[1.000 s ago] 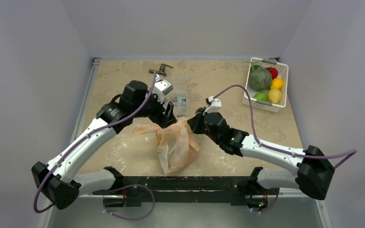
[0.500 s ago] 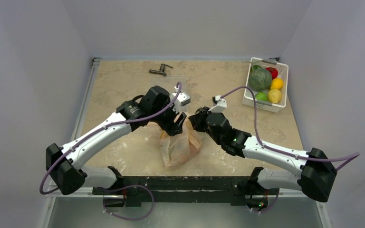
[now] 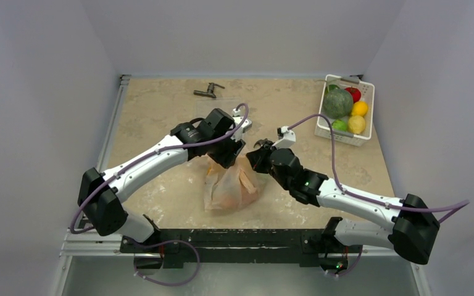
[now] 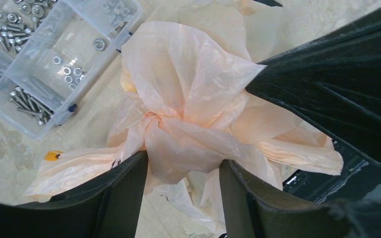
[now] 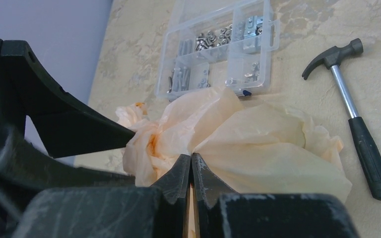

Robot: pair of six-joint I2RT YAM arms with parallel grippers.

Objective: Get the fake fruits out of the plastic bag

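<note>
Working on getting the bag open right now. It's lying mid-table, just ahead of both arms, with the parts box just beside its tied end and the hammer a little further off. My right gripper is pinched fully closed on a fold of the film near the top. My left gripper has its jaws partly apart, straddling the gathered knot. The plastic touches both fingers, but I honestly can't tell if it's biting or just brushing. From the overhead view, the bag's long axis runs roughly far-to-near: the knotted mouth points away from the arm bases, right where the two grippers meet, and the fat rounded end sits nearer the bases, leaning a touch left. I can't make out the fruits through the film, so I'm guessing they're down in that bulge. My take on doing this well: use the right pinch as the anchor, get the left one onto one loop rather than the whole wad, and pull the two apart sideways and low. Yanking upward would probably lift the lot, and film this thin looks like it'd tear or just cinch the knot tighter.
</note>
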